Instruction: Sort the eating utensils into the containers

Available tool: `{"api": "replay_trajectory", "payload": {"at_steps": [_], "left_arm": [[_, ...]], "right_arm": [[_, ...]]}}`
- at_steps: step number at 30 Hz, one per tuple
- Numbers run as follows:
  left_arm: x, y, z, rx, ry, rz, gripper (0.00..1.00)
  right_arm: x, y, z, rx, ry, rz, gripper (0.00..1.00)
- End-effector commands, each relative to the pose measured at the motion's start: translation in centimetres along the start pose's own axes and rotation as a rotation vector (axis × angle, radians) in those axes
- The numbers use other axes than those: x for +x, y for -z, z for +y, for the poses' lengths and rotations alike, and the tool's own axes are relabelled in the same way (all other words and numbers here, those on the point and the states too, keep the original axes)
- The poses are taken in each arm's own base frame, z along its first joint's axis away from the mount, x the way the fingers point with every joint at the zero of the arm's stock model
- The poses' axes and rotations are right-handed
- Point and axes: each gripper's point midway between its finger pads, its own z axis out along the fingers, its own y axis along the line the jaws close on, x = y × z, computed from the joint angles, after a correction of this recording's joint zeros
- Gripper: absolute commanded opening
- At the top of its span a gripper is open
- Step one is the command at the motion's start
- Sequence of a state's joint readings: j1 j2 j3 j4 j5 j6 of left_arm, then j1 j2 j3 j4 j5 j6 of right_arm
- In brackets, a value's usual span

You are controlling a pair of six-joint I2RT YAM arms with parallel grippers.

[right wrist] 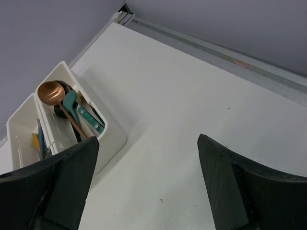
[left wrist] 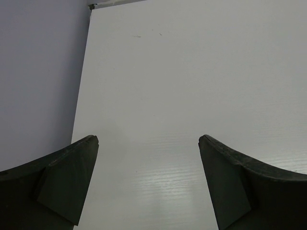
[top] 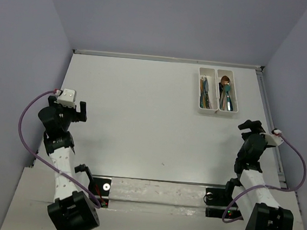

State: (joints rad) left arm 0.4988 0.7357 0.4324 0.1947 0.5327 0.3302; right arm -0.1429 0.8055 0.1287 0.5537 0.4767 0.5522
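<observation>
Both arms sit folded up at the near edge of the table [top: 141, 125]. The left gripper [left wrist: 148, 141] has its jaws spread wide with nothing between them. It hangs over bare white surface close to the left edge, with the lavender wall [left wrist: 38, 72] right alongside, so not much room on that side. Same deal for the right gripper [right wrist: 148, 141]: jaws wide apart, holding nothing, parked near the right edge and its metal rail [top: 271, 132]. Past the two of them the tabletop is open right out to the far edge, except for the containers.

The containers [top: 213, 111], two narrow white trays joined side by side, sit toward the far right corner, well apart from the left gripper but just ahead of the right one. The eating utensils [top: 224, 93] lie lengthwise inside. The right tray has a copper spoon [right wrist: 50, 91], a teal spoon [right wrist: 71, 101] and something black under them. The left tray shows blue and orange handles.

In the right wrist view a finger cuts off the trays' near ends. From above, the pieces are too small and overlapped to count.
</observation>
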Motion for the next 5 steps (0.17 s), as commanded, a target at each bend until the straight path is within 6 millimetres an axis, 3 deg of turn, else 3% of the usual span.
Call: {"api": "replay_trajectory", "payload": {"at_steps": [1, 5], "left_arm": [[-1.11, -0.20, -0.06, 0.011, -0.020, -0.047, 0.99], [-1.02, -0.27, -0.02, 0.010, -0.017, -0.043, 0.99]], "right_arm": [[-1.58, -0.16, -0.26, 0.037, -0.092, -0.079, 0.88], [-1.52, -0.17, -0.46, 0.044, -0.093, -0.082, 0.86]]}}
